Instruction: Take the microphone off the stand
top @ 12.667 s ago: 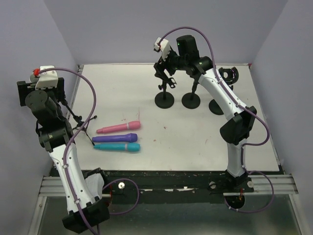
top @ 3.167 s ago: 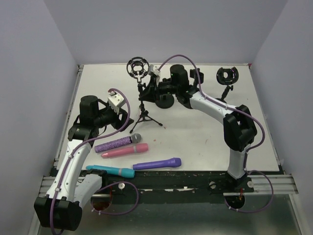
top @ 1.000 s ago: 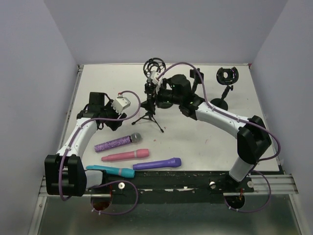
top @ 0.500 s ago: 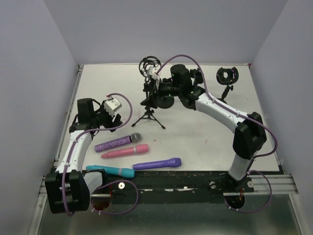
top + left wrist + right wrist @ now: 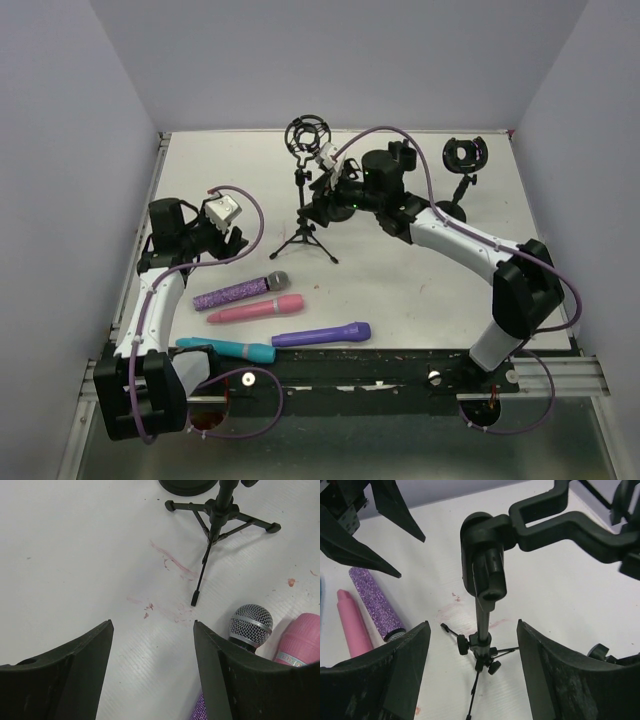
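A black tripod stand stands mid-table, and its ring mount looks empty. Several microphones lie flat in front of it: glitter purple with a grey head, pink, purple and teal. My right gripper is open just right of the stand's pole. In the right wrist view the pole shows between and beyond its open jaws. My left gripper is open and empty, left of the stand. The left wrist view shows the tripod legs and the grey microphone head.
A second stand with a round base and an empty clip stands at the back right. Another round base sits behind my right arm. Walls close in the table's left, back and right edges.
My left arm has drawn back to the left, away from the stand. My right gripper has shifted a little to the right of the pole. The stand and microphones have stayed put.
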Controlling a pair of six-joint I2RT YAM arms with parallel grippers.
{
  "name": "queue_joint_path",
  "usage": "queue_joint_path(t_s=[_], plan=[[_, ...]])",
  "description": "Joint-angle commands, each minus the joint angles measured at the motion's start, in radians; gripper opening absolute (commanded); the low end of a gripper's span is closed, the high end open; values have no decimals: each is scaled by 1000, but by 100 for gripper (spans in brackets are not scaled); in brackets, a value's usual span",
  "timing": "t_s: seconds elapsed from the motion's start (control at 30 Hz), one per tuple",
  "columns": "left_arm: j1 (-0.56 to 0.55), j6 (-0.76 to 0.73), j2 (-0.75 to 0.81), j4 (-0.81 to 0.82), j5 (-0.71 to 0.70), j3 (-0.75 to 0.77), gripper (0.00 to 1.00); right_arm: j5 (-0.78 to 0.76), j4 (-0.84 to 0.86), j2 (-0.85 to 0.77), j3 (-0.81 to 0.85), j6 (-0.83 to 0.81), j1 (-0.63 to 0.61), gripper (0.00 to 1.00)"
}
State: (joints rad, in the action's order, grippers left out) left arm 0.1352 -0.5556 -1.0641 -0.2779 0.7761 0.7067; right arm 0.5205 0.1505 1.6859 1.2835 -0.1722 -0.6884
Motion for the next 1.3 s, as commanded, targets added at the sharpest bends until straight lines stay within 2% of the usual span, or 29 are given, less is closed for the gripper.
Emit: queue_joint_path(t_s=[0.0,0.2,0.4,0.53,0.57,0.6,0.63,0.73,0.87,0.97,1.1,1.27], plan=[[-5,45,13,55,66,7,73,-50,95,-80,-38,-10,-8,78],[-8,56,0,49,49,30,73,18,174,-40,-58,-111,-7,75],[-35,48,1,6,31,47,73,35,343,23,-76,-124,-5,55],[-51,91,1,25,46,54,73,41,380,35,-72,-78,-5,35],[-52,104,1,40,55,53,73,36,385,34,-72,-58,-5,26],[-52,118,4,60,70,47,72,24,399,32,-73,-35,-5,7],[-52,115,13,84,90,34,72,-5,411,29,-73,5,-7,1],[-55,129,36,188,132,-10,73,-97,380,18,-50,36,-26,1],[-92,204,52,388,71,-64,73,-440,390,-12,-43,82,-98,1],[-172,200,49,515,-1,-90,73,-634,244,15,51,218,-125,1],[-275,100,18,610,-72,-102,72,-752,58,86,204,358,-128,1],[-327,78,-51,686,-132,-96,67,-760,0,121,252,361,-128,1]])
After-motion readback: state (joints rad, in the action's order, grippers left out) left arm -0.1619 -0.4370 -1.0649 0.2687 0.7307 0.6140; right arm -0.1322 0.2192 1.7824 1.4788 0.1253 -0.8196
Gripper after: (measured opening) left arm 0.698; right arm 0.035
